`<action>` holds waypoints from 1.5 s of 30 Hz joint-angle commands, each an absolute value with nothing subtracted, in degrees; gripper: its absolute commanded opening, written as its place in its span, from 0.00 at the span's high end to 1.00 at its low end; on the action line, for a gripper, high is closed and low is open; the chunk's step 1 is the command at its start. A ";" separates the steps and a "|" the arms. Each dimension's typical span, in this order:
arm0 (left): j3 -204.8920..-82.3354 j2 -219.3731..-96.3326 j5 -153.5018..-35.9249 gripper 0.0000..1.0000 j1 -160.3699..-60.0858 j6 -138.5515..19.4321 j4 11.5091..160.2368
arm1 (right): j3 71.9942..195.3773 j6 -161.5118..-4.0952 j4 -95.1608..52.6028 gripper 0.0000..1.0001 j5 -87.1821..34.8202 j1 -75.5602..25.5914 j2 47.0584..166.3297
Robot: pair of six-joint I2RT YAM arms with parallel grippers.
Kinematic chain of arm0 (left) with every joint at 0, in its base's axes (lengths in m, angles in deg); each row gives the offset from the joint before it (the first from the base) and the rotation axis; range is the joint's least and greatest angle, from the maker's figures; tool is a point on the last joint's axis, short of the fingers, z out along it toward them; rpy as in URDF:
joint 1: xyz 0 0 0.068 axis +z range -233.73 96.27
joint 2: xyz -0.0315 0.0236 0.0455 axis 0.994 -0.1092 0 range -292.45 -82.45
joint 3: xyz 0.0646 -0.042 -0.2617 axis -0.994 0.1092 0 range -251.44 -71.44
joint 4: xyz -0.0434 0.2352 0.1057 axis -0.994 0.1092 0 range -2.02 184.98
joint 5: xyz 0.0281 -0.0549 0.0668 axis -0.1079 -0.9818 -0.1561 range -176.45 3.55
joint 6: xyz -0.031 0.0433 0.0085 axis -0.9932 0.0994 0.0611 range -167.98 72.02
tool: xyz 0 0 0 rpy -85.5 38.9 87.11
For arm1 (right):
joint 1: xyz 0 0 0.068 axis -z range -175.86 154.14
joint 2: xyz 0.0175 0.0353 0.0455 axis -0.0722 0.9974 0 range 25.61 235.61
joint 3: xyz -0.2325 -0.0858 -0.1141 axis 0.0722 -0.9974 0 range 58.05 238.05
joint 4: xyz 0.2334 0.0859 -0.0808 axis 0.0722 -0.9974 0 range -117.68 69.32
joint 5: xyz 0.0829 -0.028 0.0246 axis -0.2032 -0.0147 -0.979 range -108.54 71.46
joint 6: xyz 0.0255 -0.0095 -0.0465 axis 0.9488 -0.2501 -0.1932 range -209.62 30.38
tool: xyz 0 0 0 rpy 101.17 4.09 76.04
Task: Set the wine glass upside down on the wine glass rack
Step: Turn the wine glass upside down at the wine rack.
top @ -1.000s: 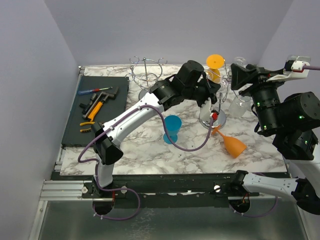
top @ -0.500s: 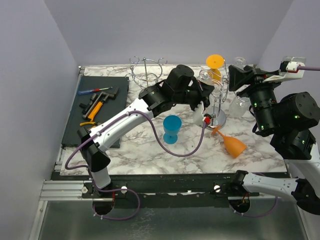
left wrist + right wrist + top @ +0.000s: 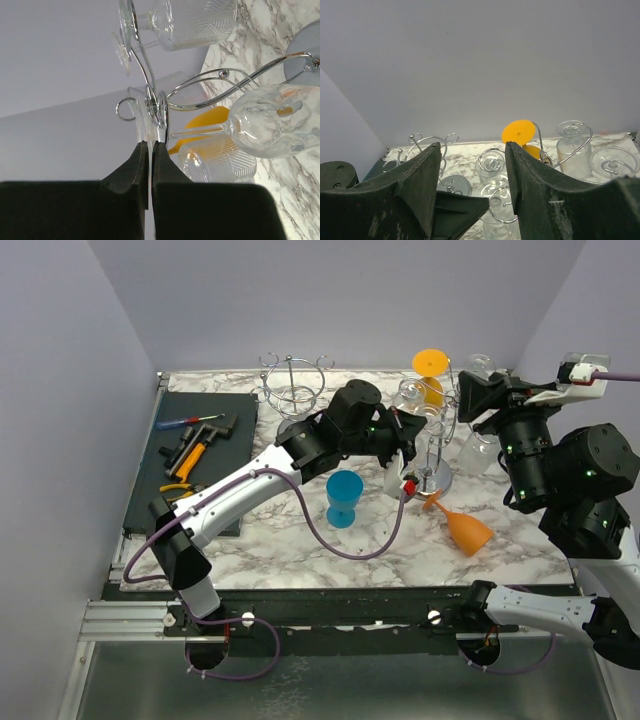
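Left gripper (image 3: 149,145), jaws nearly closed, reaches outstretched beside the wine glass (image 3: 270,122) on the rack (image 3: 438,478).

No text or label seems readable on anything here.

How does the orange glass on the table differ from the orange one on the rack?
Pose: the table glass lies on its side; the rack glass hangs upside down, foot uppermost. Support: the table glass rests on marble; the rack glass sits in the rack. Both are orange and stemmed.
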State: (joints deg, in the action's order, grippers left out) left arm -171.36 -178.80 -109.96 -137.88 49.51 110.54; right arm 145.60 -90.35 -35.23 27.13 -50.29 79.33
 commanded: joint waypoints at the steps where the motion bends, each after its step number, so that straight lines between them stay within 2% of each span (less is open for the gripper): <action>1: -170.59 -175.96 -111.94 1.00 -138.31 49.23 104.69 | 144.46 -91.29 -35.28 0.41 29.34 -50.70 79.32; 26: -168.06 -176.02 -112.90 1.00 -140.78 48.47 103.32 | 142.51 -92.22 -34.11 0.40 31.11 -50.70 77.97; 30: -167.87 -176.92 -112.08 0.77 -141.18 48.35 103.07 | 142.15 -92.86 -33.45 0.38 31.59 -50.70 77.63; 32: -168.41 -177.48 -111.90 0.69 -141.34 46.84 102.77 | 141.97 -93.12 -33.34 0.38 31.86 -50.70 77.49; 45: -169.14 -178.83 -111.38 0.73 -141.74 45.91 102.57 | 141.69 -95.16 -32.26 0.37 32.85 -50.70 78.14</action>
State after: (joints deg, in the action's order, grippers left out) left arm -168.11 -178.67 -111.47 -141.24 46.26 103.90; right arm 142.39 -93.34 -33.79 30.76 -50.29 77.82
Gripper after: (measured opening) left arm 0.274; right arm 0.625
